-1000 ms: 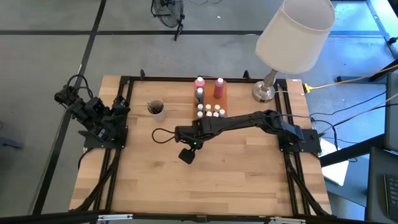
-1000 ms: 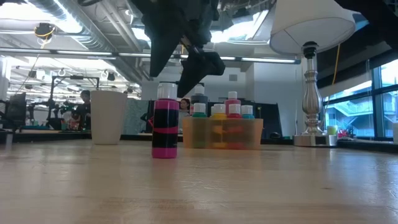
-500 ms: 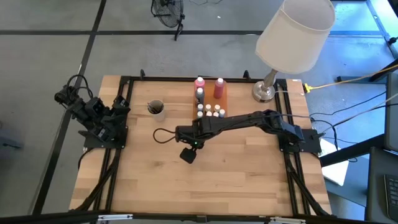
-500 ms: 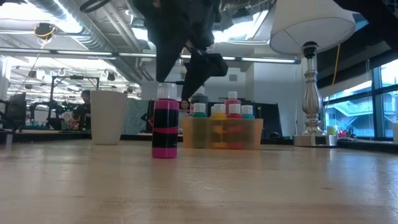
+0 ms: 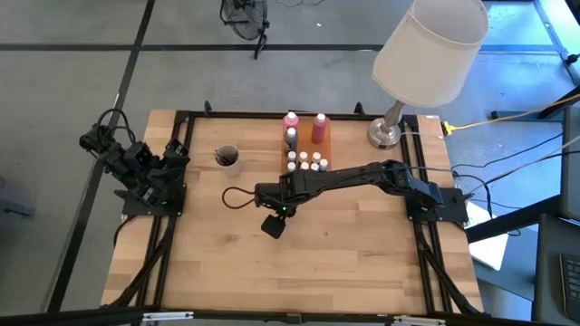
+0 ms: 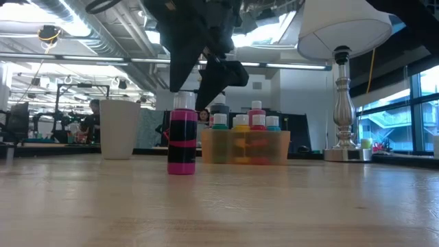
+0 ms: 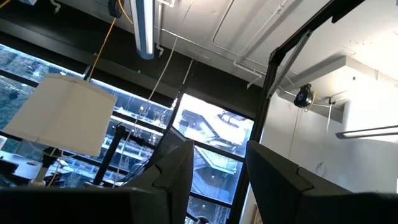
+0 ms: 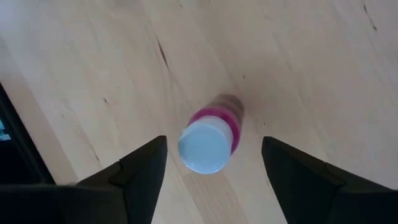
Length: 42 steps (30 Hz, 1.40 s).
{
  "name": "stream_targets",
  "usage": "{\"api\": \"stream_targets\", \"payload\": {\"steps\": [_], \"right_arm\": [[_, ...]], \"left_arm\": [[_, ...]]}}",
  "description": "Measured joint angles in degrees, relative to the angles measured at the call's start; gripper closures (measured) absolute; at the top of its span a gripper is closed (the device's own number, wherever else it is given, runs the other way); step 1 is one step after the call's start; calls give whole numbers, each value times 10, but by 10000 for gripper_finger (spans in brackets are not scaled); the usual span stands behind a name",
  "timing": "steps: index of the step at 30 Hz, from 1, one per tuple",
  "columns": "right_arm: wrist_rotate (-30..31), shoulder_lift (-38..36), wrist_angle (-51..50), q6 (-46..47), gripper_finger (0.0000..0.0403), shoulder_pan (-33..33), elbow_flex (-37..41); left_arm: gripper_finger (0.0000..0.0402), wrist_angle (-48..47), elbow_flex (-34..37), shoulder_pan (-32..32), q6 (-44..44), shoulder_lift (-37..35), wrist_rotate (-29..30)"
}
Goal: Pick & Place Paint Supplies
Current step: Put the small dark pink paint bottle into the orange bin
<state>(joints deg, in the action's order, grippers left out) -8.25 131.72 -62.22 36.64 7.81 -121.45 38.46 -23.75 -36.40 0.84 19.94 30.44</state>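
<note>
A pink bottle (image 6: 182, 144) with a white cap (image 8: 204, 146) stands upright on its base on the wooden table, near the middle. My right gripper (image 6: 192, 92) hangs open just above it, pointing steeply down. In the right wrist view its two fingers stand on either side of the cap (image 8: 213, 149) without touching it. In the high view the right arm (image 5: 344, 179) hides the bottle. My left gripper (image 5: 177, 156) waits at the table's left edge, tilted upward, open with nothing between its fingers (image 7: 217, 168).
An orange tray (image 6: 245, 145) with several small capped bottles and taller pink ones stands behind the bottle, toward the far edge (image 5: 305, 145). A white cup (image 6: 119, 129) stands to its left. A big lamp (image 5: 426, 54) fills the far right corner. A dark cable loop (image 5: 237, 195) lies by the gripper.
My right gripper's fingers have drawn a little closer together over the pink bottle's cap and are still apart. The bottle has not moved.
</note>
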Motion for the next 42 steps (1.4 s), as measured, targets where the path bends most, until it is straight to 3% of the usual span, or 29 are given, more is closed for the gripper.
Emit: {"api": "stream_targets", "payload": {"steps": [42], "right_arm": [[-32,22,2,-11,138,-9,0]], "left_arm": [[258,-15,0,0,0,0,-1]]}}
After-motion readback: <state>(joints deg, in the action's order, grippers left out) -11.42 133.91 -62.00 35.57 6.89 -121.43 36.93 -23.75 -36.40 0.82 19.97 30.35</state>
